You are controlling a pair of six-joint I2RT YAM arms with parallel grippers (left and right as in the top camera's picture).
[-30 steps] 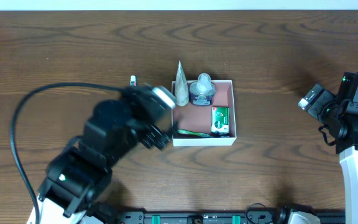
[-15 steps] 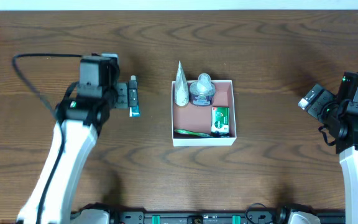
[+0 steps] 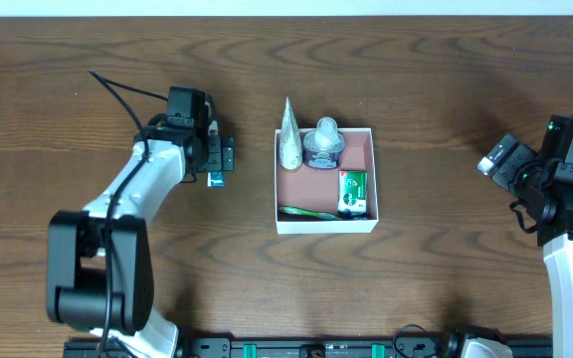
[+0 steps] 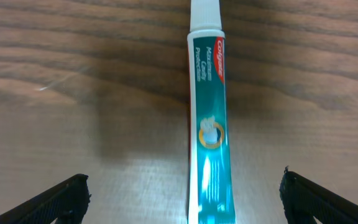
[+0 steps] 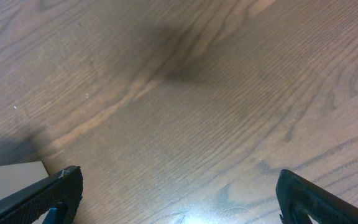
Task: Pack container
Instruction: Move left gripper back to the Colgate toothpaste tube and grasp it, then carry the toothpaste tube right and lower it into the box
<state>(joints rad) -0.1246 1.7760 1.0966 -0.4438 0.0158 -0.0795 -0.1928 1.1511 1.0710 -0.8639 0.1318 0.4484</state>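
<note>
The container point(image 3: 371, 179) is a square white-walled box with a pinkish-brown floor at the table's middle. It holds a white tube point(image 3: 288, 141), a clear round bottle point(image 3: 323, 145), a green box point(image 3: 352, 192) and a green toothbrush point(image 3: 306, 212). A teal and white Colgate toothpaste tube point(image 4: 207, 118) lies on the table left of the container point(image 3: 217, 180). My left gripper point(image 3: 219, 157) is open above it, and in the left wrist view point(image 4: 182, 198) one finger is on each side of the tube. My right gripper point(image 3: 495, 159) is open and empty at the far right.
The dark wooden table point(image 3: 436, 80) surrounds the container. In the right wrist view, a white corner of the container point(image 5: 11, 177) shows at the lower left, with bare wood under the open right gripper point(image 5: 179, 199).
My left arm swung away from the container's left front corner to the toothpaste tube on the left and now straddles it. The right arm has not moved.
</note>
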